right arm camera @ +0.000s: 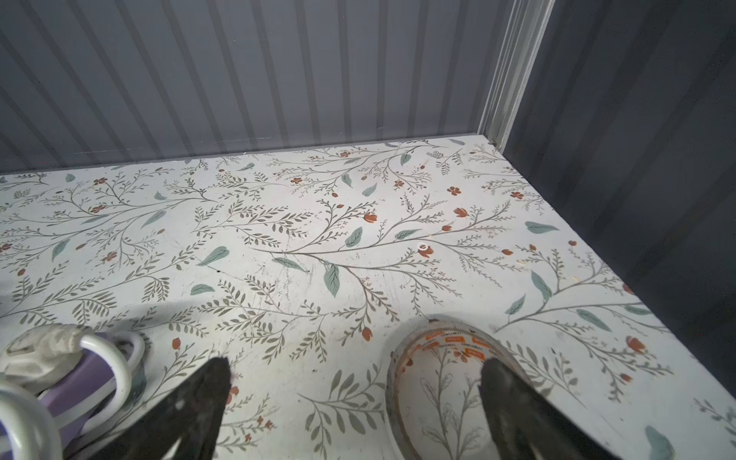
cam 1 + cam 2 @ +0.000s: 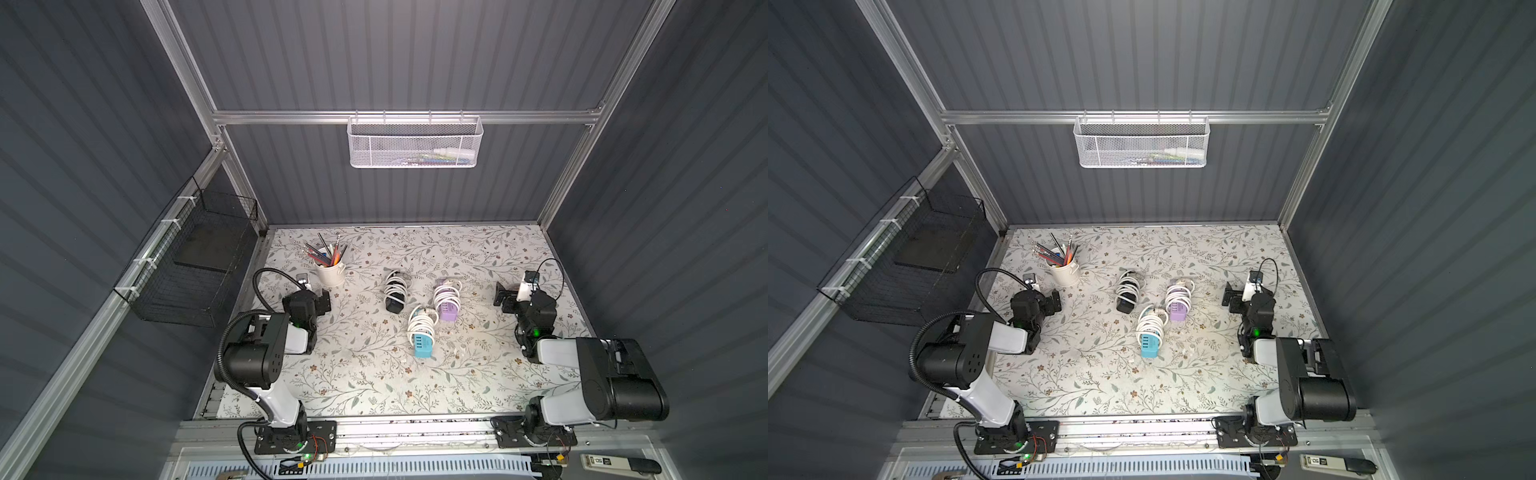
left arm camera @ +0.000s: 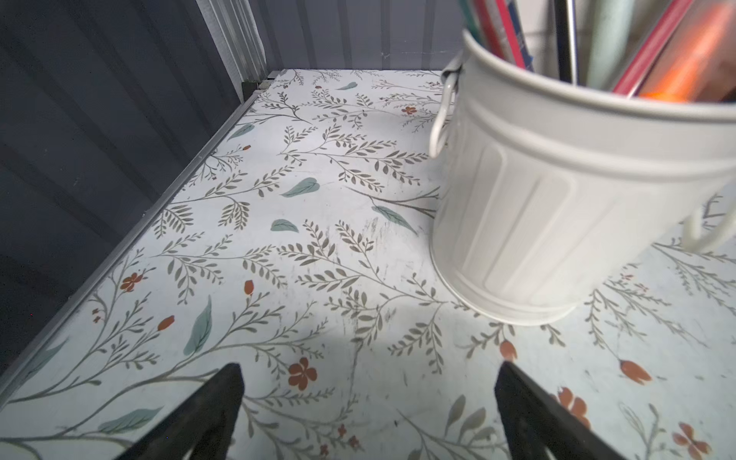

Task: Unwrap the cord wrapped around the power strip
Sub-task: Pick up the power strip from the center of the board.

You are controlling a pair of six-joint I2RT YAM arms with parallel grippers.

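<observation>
The black strip [image 2: 394, 305], purple strip [image 2: 449, 312] and blue strip [image 2: 424, 352], each wound in white cord [image 2: 420, 325], lie at the middle of the worktop [image 2: 374, 386]. Their long axes run roughly front-to-back, bare ends seemingly toward the front edge. Left gripper [image 2: 323, 301] and right gripper [image 2: 501, 300] flank them, jaws wide, empty; bare worktop stretches frontward.

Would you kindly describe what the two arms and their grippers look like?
The left arm and right arm have bulky black joint housings, white links and green lights. A ribbed black hose loops along the left arm; a thin black cable loops over the right. The left gripper and right gripper have black, pointed fingers.
</observation>
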